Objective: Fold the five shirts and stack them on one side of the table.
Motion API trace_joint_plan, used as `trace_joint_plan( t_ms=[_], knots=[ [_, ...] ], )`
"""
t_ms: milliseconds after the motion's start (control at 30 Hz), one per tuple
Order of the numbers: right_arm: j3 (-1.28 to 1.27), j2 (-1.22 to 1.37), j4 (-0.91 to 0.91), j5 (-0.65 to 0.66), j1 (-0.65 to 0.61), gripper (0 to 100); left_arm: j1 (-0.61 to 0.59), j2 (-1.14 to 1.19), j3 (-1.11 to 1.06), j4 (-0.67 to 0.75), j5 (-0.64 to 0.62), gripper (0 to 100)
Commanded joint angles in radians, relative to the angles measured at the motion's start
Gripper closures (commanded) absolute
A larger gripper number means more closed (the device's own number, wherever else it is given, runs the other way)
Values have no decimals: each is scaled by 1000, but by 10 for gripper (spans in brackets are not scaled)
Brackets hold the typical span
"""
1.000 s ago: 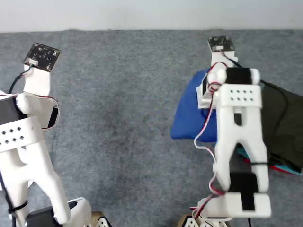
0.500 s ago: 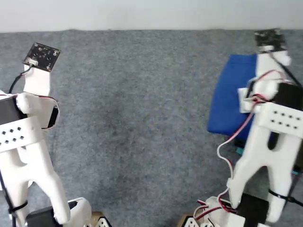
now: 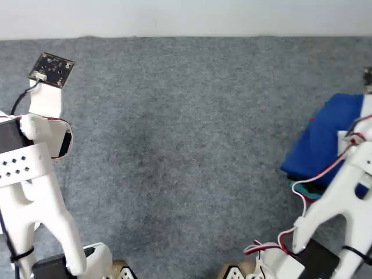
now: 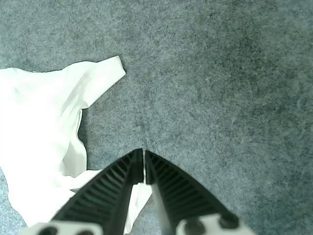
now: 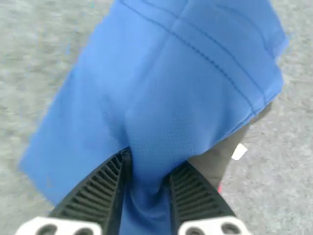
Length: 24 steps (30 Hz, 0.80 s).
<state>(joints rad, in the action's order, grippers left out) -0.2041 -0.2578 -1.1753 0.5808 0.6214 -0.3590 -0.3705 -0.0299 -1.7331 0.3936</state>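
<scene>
A folded blue shirt (image 3: 323, 141) hangs at the table's right edge over a stack of folded shirts (image 3: 307, 188), of which a teal and a dark edge peek out. My right gripper (image 5: 149, 167) is shut on the blue shirt (image 5: 176, 93), pinching a fold of cloth between its fingers. An olive garment (image 5: 218, 157) with a white tag lies under the blue cloth. My left gripper (image 4: 144, 157) is shut and holds nothing, high above the grey carpet. Beside it lies a crumpled white shirt (image 4: 39, 132).
The grey carpet (image 3: 174, 133) covers the table up to a white wall at the back. The left arm (image 3: 35, 168) stands along the left edge and the right arm (image 3: 343, 203) leans over the right edge.
The right arm has swung from centre-right to the table's right edge, carrying the blue shirt over the stack. The left arm has kept still.
</scene>
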Motion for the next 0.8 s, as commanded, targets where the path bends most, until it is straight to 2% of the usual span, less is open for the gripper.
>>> trace_joint_plan(
  t_ms=[0,100,200,300,400,600,667,767],
  knots=[
    [-52,-39,134,44,64,990,-8,-35,2,-21,6,986],
    [-92,-39,174,49,76,972,-8,-35,2,-21,6,986],
    [-86,-53,147,40,77,850,-8,-35,2,-21,6,986],
    [-3,-90,77,-52,87,753,-8,-37,2,-21,8,986],
    [80,-131,-5,-135,87,710,-8,-37,4,-21,8,986],
    [121,-205,-173,-161,25,721,-8,-46,8,-21,8,986],
    [121,-236,-223,-158,7,775,-8,-75,4,-21,8,986],
    [121,-285,-300,-157,-31,923,-8,-123,2,-21,8,986]
  ],
)
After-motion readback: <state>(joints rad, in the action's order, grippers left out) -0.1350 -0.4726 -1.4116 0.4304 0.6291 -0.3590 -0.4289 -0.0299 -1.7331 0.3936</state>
